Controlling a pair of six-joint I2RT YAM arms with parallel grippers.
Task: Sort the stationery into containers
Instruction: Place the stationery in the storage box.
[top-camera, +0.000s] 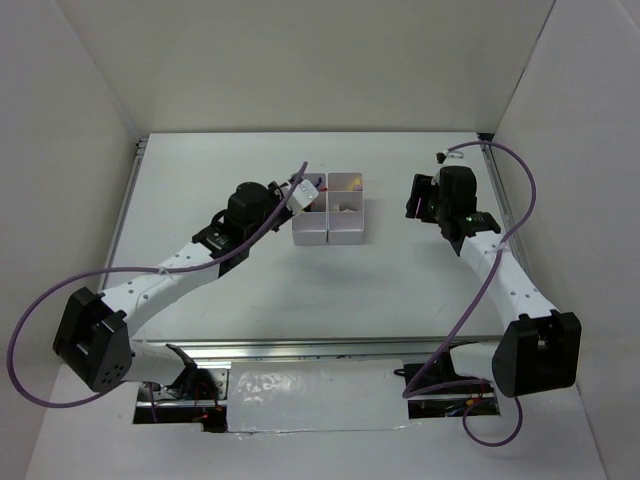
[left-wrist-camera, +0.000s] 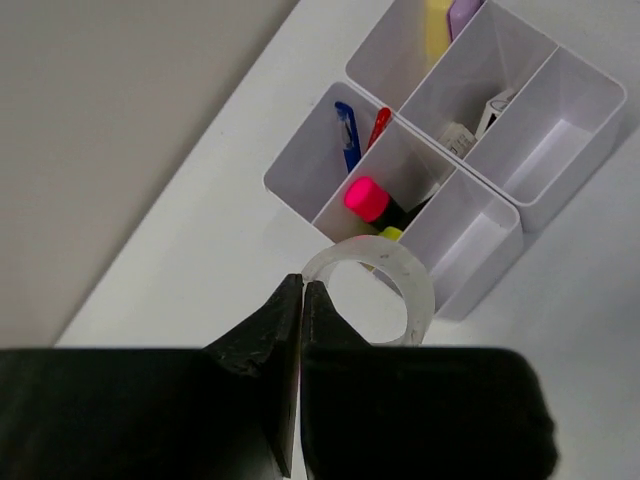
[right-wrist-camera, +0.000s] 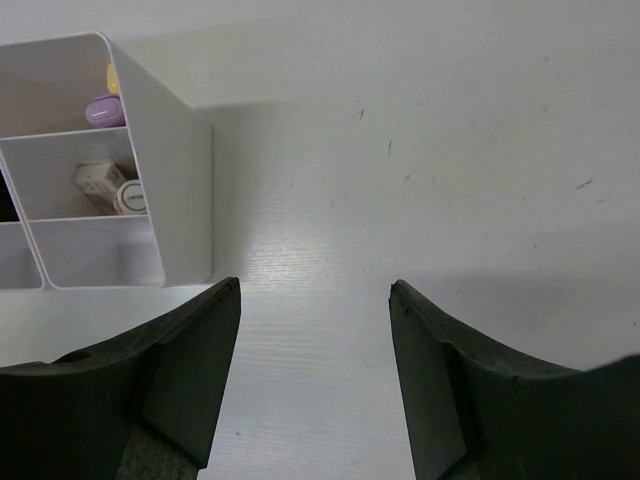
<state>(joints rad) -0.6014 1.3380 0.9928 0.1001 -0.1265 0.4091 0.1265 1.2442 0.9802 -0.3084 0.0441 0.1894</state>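
Pale walls (top-camera: 300, 60) enclose a white table (top-camera: 300, 290) bearing the containers (top-camera: 348, 236).

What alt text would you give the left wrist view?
The left hand, shut on a clear tape ring, holds it over the edge of the white compartment block. One compartment holds a pink highlighter; its neighbour holds a blue pen and a red pen.

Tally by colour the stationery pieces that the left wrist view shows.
Yellow: 2, yellow highlighter, pale yellow stick
Pink: 1, pink highlighter
Red: 1, red pen
Blue: 1, blue pen
Lilac: 1, lilac tube
Clear: 1, clear tape ring, pinched by left gripper
Off-white: 2, off-white pieces
Total: 9
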